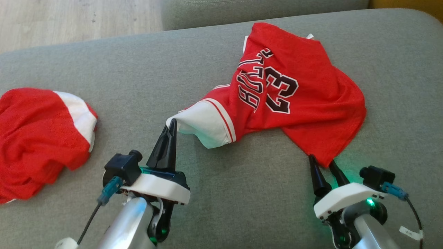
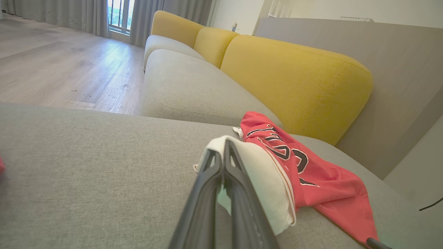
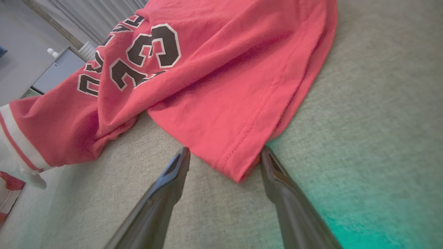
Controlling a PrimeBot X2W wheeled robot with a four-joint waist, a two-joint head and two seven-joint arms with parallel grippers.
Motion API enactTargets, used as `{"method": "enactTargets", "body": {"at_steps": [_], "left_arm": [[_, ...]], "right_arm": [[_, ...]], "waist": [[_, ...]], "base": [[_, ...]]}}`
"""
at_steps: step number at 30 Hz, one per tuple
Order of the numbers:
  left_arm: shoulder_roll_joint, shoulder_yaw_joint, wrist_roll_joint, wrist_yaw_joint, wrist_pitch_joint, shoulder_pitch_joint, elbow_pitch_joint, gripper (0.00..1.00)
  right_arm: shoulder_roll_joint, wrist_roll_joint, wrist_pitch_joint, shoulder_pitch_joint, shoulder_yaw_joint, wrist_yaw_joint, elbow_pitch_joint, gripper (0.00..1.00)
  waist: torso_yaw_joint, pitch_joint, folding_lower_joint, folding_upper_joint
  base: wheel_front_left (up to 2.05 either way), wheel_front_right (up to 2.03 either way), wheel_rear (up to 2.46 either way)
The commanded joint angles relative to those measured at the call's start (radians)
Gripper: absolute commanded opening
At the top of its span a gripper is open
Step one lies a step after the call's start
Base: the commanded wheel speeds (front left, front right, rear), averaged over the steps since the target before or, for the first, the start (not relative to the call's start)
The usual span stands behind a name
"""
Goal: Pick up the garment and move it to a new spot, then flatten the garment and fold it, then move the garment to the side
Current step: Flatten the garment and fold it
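— Red cloth with a white band, far left: is this the item being worked?
— No. It lies bunched on the grey cushion, well apart from both arms. The worked item is the jersey, right of centre: red, with black lettering and the number 23.
— Next rightward, the left gripper?
— Fingers pressed together, pinching the jersey's white sleeve. The sleeve stretches leftward to the tips. In the left wrist view, white fabric folds around the closed tips.
— And the jersey's body?
— Crumpled, resting on the cushion with the print uppermost. Its far edge lies near the cushion's back edge.
— Finally, the right gripper?
— Jaws spread, holding nothing. The two fingers flank the jersey's lower corner. In the right wrist view both fingertips sit right at the jersey's edge, one on each side of the corner; whether they touch cannot be told. A green light tints the cushion there.
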Motion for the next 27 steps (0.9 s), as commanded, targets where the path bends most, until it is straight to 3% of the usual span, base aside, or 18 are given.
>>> {"method": "enactTargets", "body": {"at_steps": [1,11,12,13,14,15,27], "left_arm": [[0.007,0.036,0.015,-0.004,-0.012,-0.017,-0.028,0.00],[0.000,0.062,0.025,-0.004,-0.012,-0.008,-0.032,0.00],[0.000,0.065,0.027,-0.004,-0.012,-0.007,-0.032,0.00],[0.000,0.069,0.029,-0.004,-0.012,-0.005,-0.032,0.00],[0.000,0.072,0.031,-0.005,-0.012,-0.003,-0.033,0.00],[0.000,0.075,0.032,-0.005,-0.012,-0.002,-0.033,0.00],[0.000,0.143,0.054,0.007,-0.013,0.021,-0.054,0.00]], "right_arm": [[-0.002,0.013,-0.001,-0.024,0.044,0.008,0.004,1.00],[-0.002,0.047,-0.016,-0.060,0.094,0.008,0.098,1.00],[-0.002,0.048,-0.018,-0.062,0.096,0.008,0.105,0.94],[-0.002,0.050,-0.019,-0.065,0.098,0.008,0.111,0.56],[-0.002,0.052,-0.021,-0.067,0.101,0.008,0.117,0.04],[-0.002,0.052,-0.024,-0.069,0.103,0.008,0.122,0.00],[-0.002,-0.054,-0.085,-0.100,0.000,0.008,0.102,0.00]], "waist": [[0.007,0.001,0.0000,0.0000],[0.017,-0.006,0.0000,0.0000],[0.014,-0.007,0.0000,0.0000],[0.012,-0.008,0.0000,0.0000],[0.009,-0.010,0.0000,0.0000],[0.006,-0.011,0.0000,0.0000],[-0.024,-0.044,0.0000,0.0000]], "base": [[0.00,0.00,0.00],[0.00,0.00,0.00],[0.00,0.00,0.00],[0.00,0.00,0.00],[0.00,0.00,0.00],[0.00,0.00,0.00],[0.00,0.00,0.00]]}}
